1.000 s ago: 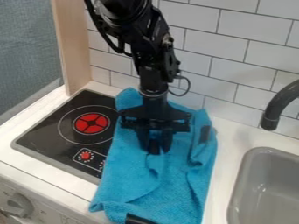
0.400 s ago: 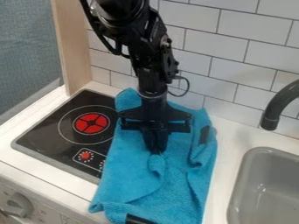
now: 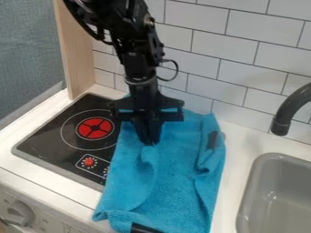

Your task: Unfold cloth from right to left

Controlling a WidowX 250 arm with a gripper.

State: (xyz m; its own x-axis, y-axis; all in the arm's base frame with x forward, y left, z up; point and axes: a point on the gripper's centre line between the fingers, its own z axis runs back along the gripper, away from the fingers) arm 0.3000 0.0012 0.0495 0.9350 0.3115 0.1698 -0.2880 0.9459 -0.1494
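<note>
Pincer (image 3: pixel 148 143) and pinched fold (image 3: pixel 148 159) are both sitting nearer the stove and the tiled wall than in the earlier frame, the fold following the fingertips. Nearest the viewer, the blue cloth (image 3: pixel 176 182) is reaching the counter's front edge, a black patch (image 3: pixel 144 229) marking this end. Its long axis is running from there, passing beneath the pincer, towards the wall, the far end leaning slightly sinkward. The pincer is pointing downwards over the cloth, its tips closing together on the fold, whose ridge is extending from them towards the viewer. A second black patch (image 3: pixel 212 139) is lying on the cloth's sink side, beside the pincer. On one side of the pincer, the black stovetop (image 3: pixel 57 132) is bordering the cloth, its red burner (image 3: pixel 95 128) facing up; on the other, white counter (image 3: pixel 243 143) is separating cloth from grey sink (image 3: pixel 273 195), a dark faucet (image 3: pixel 288 109) arching above. Behind the pincer, white tiles (image 3: pixel 249 63) are meeting a pale wooden panel (image 3: pixel 76 50).
</note>
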